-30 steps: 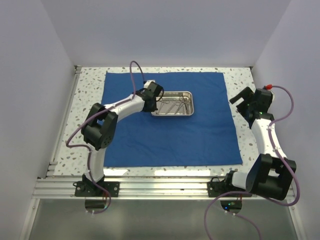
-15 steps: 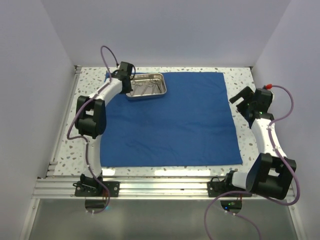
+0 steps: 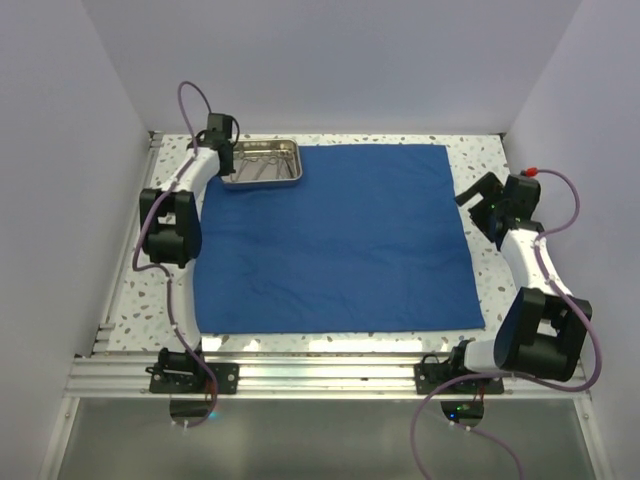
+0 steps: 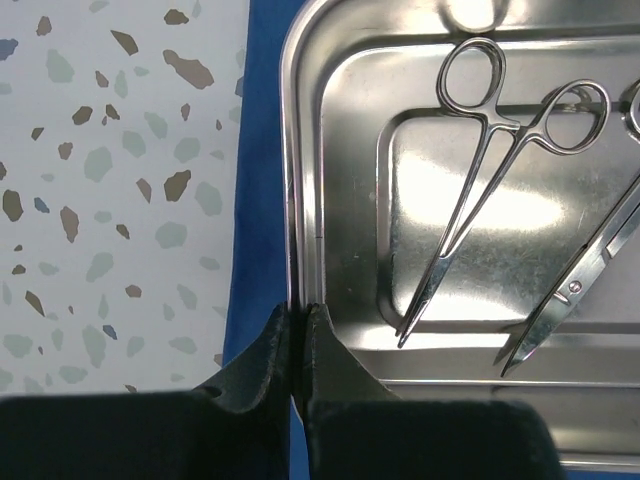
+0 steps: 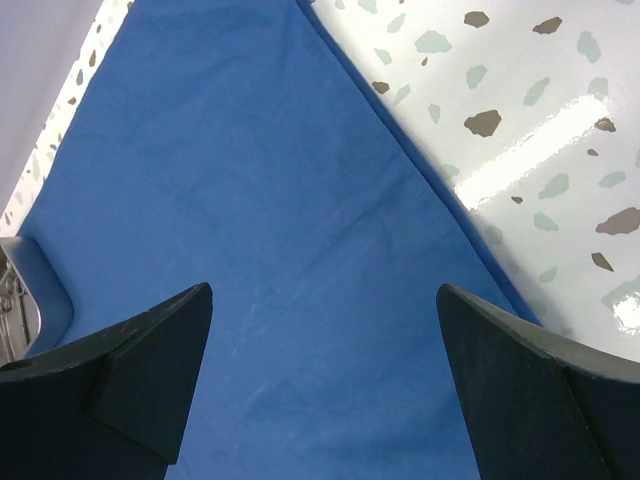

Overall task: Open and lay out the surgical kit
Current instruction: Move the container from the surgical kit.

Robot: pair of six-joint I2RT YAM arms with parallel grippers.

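Note:
The royal-blue cloth (image 3: 330,240) of the surgical kit lies spread flat on the table. The steel tray (image 3: 290,182) stands at the cloth's far-left corner, partly over the edge. My left gripper (image 3: 222,160) is shut on the tray's left rim (image 4: 300,150), one finger inside and one outside. In the tray lie ring-handled forceps (image 4: 480,170) and scissors (image 4: 580,280). My right gripper (image 3: 478,195) hangs open over the cloth's right edge (image 5: 250,200) with nothing between its fingers (image 5: 325,290). A corner of the tray (image 5: 30,280) shows at the far left of the right wrist view.
The speckled terrazzo tabletop (image 3: 480,150) shows around the cloth, widest at the near left (image 4: 100,180). White walls close in the left, back and right. An aluminium rail (image 3: 320,372) runs along the near edge by the arm bases.
My left arm has dragged the tray from the back middle of the cloth to its far-left corner, still gripping the rim. The right arm has barely shifted.

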